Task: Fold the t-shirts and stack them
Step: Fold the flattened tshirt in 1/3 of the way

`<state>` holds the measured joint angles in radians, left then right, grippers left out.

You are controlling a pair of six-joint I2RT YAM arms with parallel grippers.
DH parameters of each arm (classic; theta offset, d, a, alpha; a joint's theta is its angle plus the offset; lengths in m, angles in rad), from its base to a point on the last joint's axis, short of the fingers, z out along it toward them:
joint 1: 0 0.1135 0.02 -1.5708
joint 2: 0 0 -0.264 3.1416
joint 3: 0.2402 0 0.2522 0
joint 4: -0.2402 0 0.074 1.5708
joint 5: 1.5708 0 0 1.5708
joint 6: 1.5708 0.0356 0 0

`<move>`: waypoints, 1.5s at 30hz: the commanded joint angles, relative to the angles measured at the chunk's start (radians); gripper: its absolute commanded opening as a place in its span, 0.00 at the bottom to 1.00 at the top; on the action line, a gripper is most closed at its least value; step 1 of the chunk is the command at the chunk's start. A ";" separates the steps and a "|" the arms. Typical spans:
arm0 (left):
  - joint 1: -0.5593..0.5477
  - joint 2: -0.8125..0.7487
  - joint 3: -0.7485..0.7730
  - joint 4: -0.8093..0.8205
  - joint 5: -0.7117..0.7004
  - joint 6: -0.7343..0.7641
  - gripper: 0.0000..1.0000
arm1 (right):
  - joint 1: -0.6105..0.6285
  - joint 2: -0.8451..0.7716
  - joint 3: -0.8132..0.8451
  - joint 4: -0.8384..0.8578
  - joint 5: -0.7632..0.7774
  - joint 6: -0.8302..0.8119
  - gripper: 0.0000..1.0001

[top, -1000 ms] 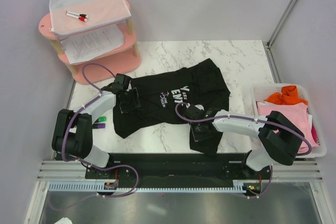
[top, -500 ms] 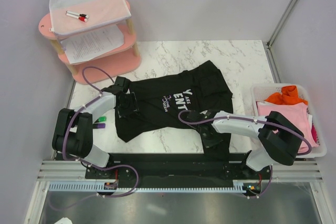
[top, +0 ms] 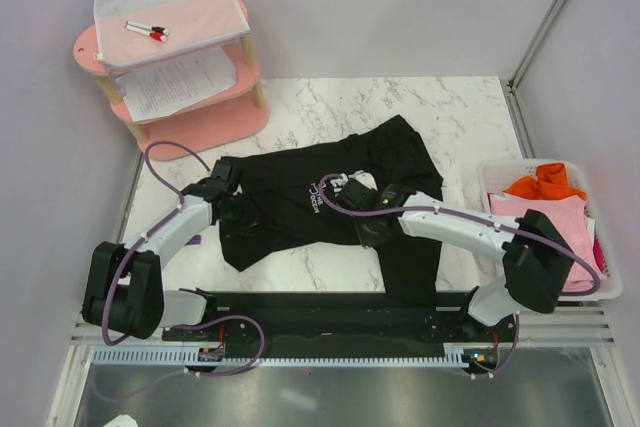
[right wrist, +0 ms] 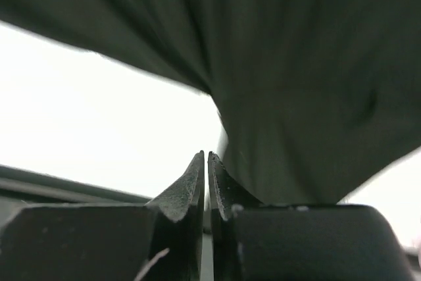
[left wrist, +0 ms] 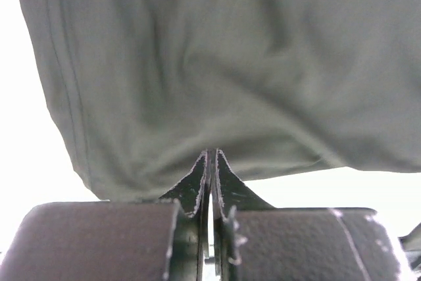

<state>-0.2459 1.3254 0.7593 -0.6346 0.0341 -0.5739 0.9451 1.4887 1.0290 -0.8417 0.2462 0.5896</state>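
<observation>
The black t-shirt [top: 300, 197] lies crumpled across the middle of the marble table, its white lettering [top: 318, 195] partly hidden by my right gripper. My left gripper [top: 234, 211] is at the shirt's left edge. In the left wrist view its jaws are shut, with the shirt's cloth lying flat beneath the tips [left wrist: 210, 156]. My right gripper [top: 362, 227] is over the shirt's lower middle, its jaws all but together [right wrist: 205, 157]. A fold of the black cloth [right wrist: 296, 97] runs down to those tips. A pink t-shirt [top: 545, 217] and an orange t-shirt [top: 545, 182] lie in the basket on the right.
The white basket [top: 612, 287] stands at the table's right edge. A pink tiered shelf [top: 205, 127] sits at the back left. It holds printed paper sheets [top: 180, 82] and a mesh pouch with markers [top: 150, 32]. Grey walls close in both sides.
The left gripper closed over the shirt's left edge. The right gripper rose and moved back and to the left without the shirt, covering part of the lettering.
</observation>
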 commanded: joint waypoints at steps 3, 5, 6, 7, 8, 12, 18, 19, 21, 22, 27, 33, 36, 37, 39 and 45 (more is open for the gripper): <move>-0.095 -0.029 -0.092 -0.043 -0.103 -0.133 0.02 | -0.031 0.233 0.233 0.191 0.033 -0.099 0.12; -0.113 0.007 -0.091 -0.056 -0.138 -0.148 0.02 | -0.052 0.275 0.281 0.217 0.009 -0.099 0.13; -0.124 0.024 -0.087 -0.068 -0.151 -0.150 0.02 | -0.063 0.313 0.296 0.230 0.007 -0.096 0.13; -0.128 0.053 -0.075 -0.079 -0.163 -0.158 0.02 | -0.084 0.327 0.304 0.240 0.005 -0.093 0.14; -0.136 0.072 -0.071 -0.089 -0.184 -0.159 0.02 | -0.097 0.341 0.316 0.246 -0.020 -0.088 0.14; -0.187 0.118 -0.045 -0.144 -0.247 -0.190 0.02 | -0.158 0.390 0.328 0.326 -0.068 -0.100 0.15; -0.254 0.152 -0.002 -0.252 -0.370 -0.256 0.02 | -0.210 0.510 0.453 0.389 -0.087 -0.145 0.17; -0.262 0.156 0.000 -0.266 -0.376 -0.271 0.02 | -0.221 0.531 0.477 0.389 -0.090 -0.146 0.17; -0.288 0.179 0.006 -0.289 -0.401 -0.288 0.02 | -0.232 0.588 0.537 0.389 -0.093 -0.149 0.17; -0.296 0.192 0.015 -0.303 -0.413 -0.309 0.02 | -0.244 0.607 0.557 0.391 -0.085 -0.149 0.17; -0.335 0.273 0.043 -0.376 -0.462 -0.345 0.02 | -0.288 0.712 0.634 0.374 -0.096 -0.157 0.18; -0.342 0.213 0.072 -0.375 -0.485 -0.346 0.02 | -0.351 0.785 0.661 0.357 -0.111 -0.162 0.18; -0.348 0.124 0.104 -0.340 -0.494 -0.317 0.07 | -0.364 0.826 0.703 0.351 -0.127 -0.169 0.18; -0.349 0.101 0.109 -0.326 -0.497 -0.299 0.10 | -0.368 0.837 0.735 0.348 -0.128 -0.171 0.18; -0.351 0.046 0.124 -0.294 -0.507 -0.276 0.15 | -0.377 0.870 0.769 0.329 -0.130 -0.181 0.18; -0.351 -0.047 0.146 -0.220 -0.511 -0.216 0.19 | -0.410 0.914 0.852 0.314 -0.143 -0.206 0.18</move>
<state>-0.5915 1.3315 0.8665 -0.9314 -0.4332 -0.8436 0.5663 2.3306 1.8610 -0.4683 0.1055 0.4206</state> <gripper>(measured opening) 0.183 0.182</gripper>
